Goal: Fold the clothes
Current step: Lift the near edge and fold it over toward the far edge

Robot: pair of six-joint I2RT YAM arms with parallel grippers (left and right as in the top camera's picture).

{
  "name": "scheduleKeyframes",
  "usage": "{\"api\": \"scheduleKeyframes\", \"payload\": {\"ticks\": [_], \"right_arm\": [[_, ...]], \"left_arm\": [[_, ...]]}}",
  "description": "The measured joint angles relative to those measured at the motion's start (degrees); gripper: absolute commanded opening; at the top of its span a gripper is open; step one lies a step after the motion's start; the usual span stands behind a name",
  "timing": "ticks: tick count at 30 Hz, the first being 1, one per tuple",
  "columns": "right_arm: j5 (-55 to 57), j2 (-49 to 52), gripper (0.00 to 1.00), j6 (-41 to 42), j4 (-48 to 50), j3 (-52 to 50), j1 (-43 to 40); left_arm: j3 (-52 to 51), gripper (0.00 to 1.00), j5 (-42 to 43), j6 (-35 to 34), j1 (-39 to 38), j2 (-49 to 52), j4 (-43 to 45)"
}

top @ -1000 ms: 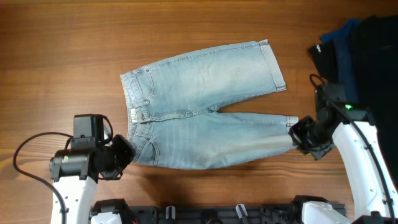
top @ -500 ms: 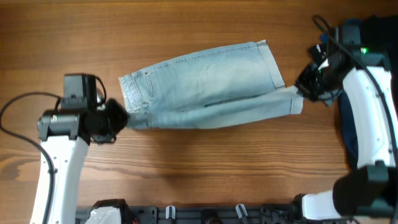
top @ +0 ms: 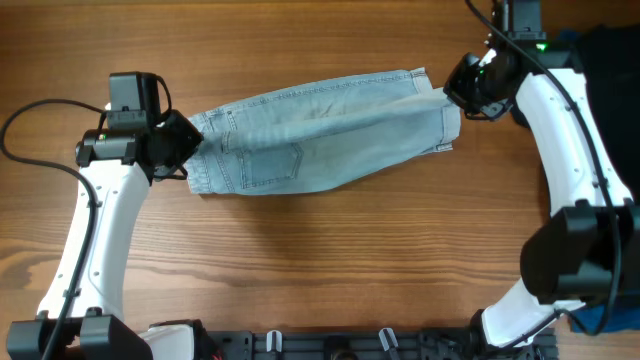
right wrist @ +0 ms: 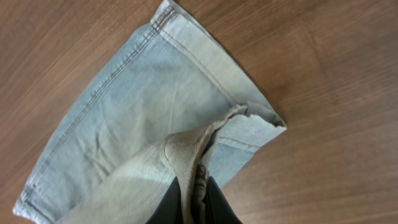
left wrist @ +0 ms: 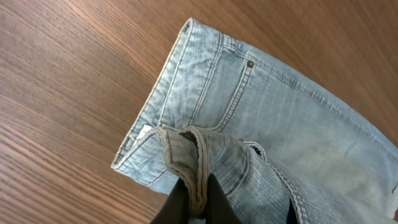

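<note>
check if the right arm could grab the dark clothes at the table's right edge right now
Probably not yet: the right gripper is shut on the denim shorts at the hem and would have to let go first. The dark clothes lie close beside it, nothing between.

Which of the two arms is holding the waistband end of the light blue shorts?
The left arm: its jaws pinch the shorts at the waistband, beside the pockets. The right arm grips a cuffed leg hem instead.

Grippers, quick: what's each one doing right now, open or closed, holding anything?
Left gripper: closed on the denim shorts at the waistband.
Right gripper: closed on the denim shorts at a leg hem.
</note>
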Motion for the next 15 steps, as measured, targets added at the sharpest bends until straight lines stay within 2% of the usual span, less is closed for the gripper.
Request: {"api": "scheduleKeyframes", "payload": {"ticks": [7, 13, 14, 15], "right_arm": [[-0.2, 5.0, 0.04, 0.5, 9.1, 0.0, 1.3], [0.1, 10.8, 0.05, 0.9, 19.2, 0.0, 3.6], [0.2, 12.1, 0.08, 0.9, 21.7, 0.0, 4.1], [0.3, 13.2, 0.13, 0.9, 23.1, 0.0, 4.4]], "left_arm": [[0.0, 0.04, -1.7, 0.0, 0.4, 1.3, 4.2], [0.1, 0.04, -3.4, 0.0, 0.7, 10.7, 12.4], [0.1, 0.06, -3.5, 0.0, 0.8, 12.8, 14.7], [0.1, 0.14, -3.7, 0.0, 0.8, 14.8, 16.7]]}}
